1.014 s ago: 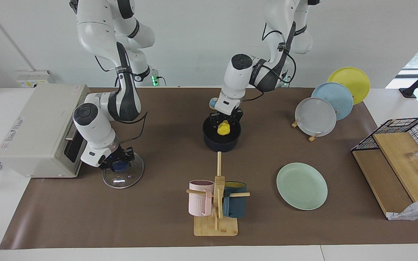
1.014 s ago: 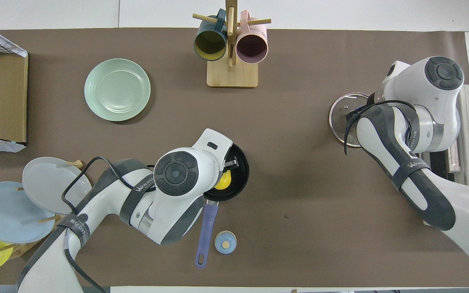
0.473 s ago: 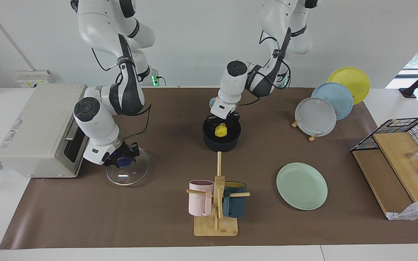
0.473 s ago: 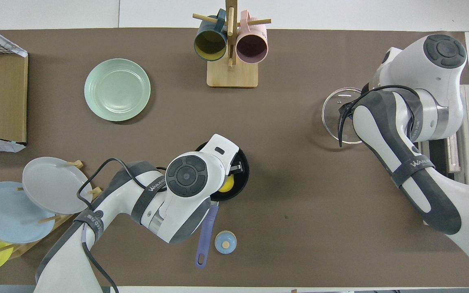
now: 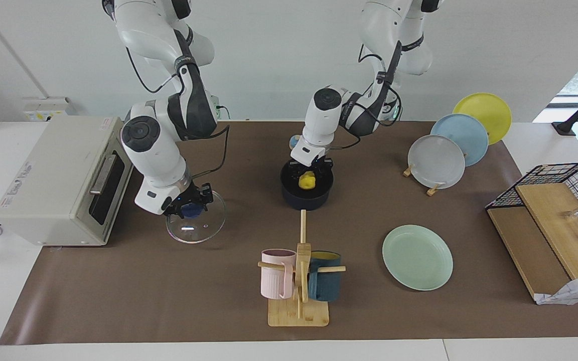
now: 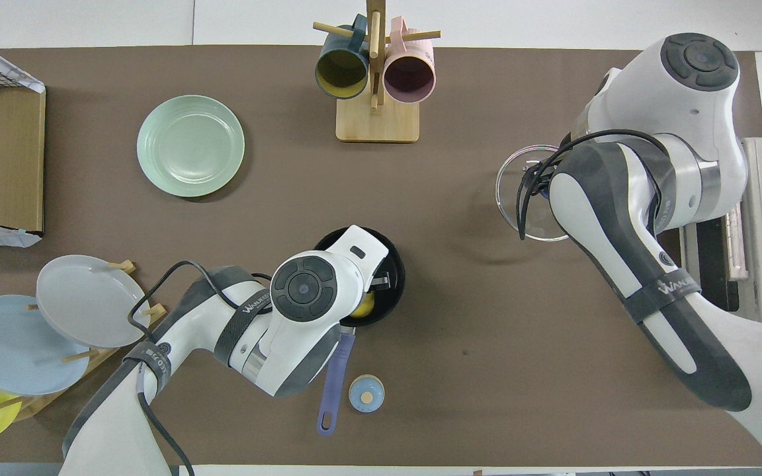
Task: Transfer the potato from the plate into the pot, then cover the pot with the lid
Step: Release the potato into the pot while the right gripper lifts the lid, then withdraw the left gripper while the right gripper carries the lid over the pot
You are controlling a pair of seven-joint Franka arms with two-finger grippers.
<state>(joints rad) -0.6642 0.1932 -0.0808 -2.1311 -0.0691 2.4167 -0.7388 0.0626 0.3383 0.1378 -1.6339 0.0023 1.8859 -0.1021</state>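
**Potato in the pot, lid held in the air**

Potato (image 5: 308, 180): you find it inside the pot (image 5: 307, 197), lying in the black interior on the side nearer the robots. The left gripper (image 5: 310, 169) reaches down into the pot mouth; its fingers stand on either side of the potato, and you cannot tell whether they grip it or have let go. In the overhead view the left arm covers most of the pot (image 6: 391, 261), with only a sliver of potato (image 6: 365, 305) showing and the handle (image 6: 332, 385) pointing toward the robots.

Lid (image 5: 196, 222): the right gripper (image 5: 188, 204) is clenched on its blue knob and holds it off the table, tilted, over the mat between the oven (image 5: 63, 178) and the pot. Its shadow lies on the mat beneath.

Plate (image 5: 417, 256): bare, toward the left arm's end, farther from the robots than the pot, well apart from it.

Bell (image 6: 366, 393): just beside the handle's end
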